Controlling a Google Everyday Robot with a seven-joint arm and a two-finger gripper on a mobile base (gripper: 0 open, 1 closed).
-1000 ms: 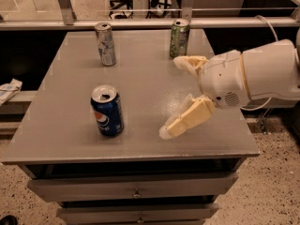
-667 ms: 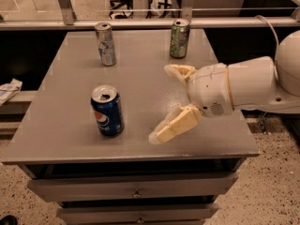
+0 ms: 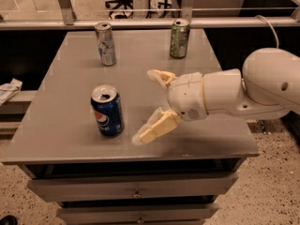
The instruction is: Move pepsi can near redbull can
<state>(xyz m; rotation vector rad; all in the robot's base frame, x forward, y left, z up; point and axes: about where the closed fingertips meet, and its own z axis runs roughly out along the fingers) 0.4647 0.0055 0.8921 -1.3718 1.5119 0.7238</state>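
I see my gripper (image 3: 145, 106) spread wide and empty, at 3 o'clock of the pepsi can (image 3: 107, 110), which stands near the table's (image 3: 65, 88) front edge. Open tabletop runs toward 12 o'clock up to the redbull can (image 3: 106, 44); a green can (image 3: 179, 38) stands at 1 o'clock by the far edge.

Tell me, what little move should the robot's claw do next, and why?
Probably slide the claw toward the pepsi can, so its open fingers sit on both sides of it. The claw hovers beside that can, holding nothing, and the redbull can stands farther back, apart from it.
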